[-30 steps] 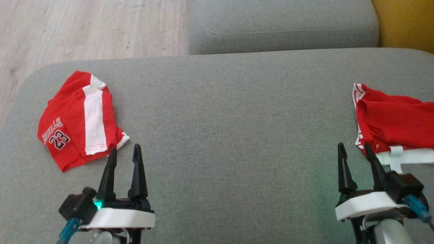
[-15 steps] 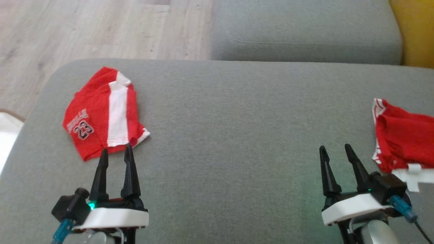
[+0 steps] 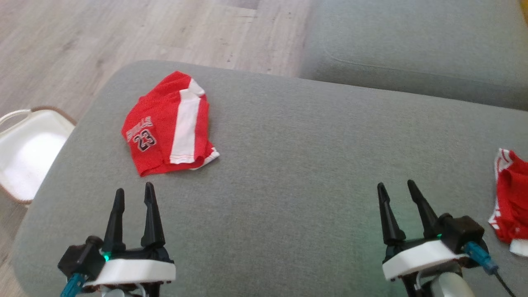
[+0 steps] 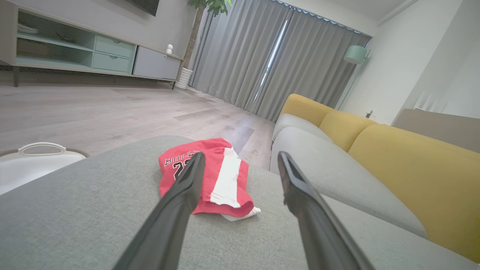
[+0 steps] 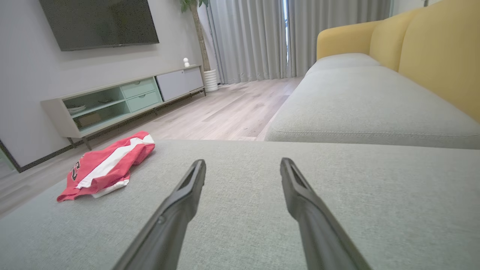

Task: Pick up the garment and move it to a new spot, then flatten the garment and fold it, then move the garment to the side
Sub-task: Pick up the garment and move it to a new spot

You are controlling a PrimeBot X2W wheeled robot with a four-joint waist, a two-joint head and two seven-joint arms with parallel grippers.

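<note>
- White basket (image 3: 29, 152) on floor, far left.
- Folded red shorts (image 3: 165, 132) lie on left part of grey cushion (image 3: 297, 173); look finished, set aside.
- Left gripper (image 3: 134, 187) on near side of them, not touching, jaws apart, empty.
- Right gripper (image 3: 394, 183) likewise spread, empty.
- Crumpled red garment (image 3: 509, 198) at right edge, cut off by frame; probably next job.
- Advice: right gripper reaches right, pinches one edge, lifts clear before carrying to bare centre.

Cam swung left (white basket (image 3: 29, 156) now in view).
</note>
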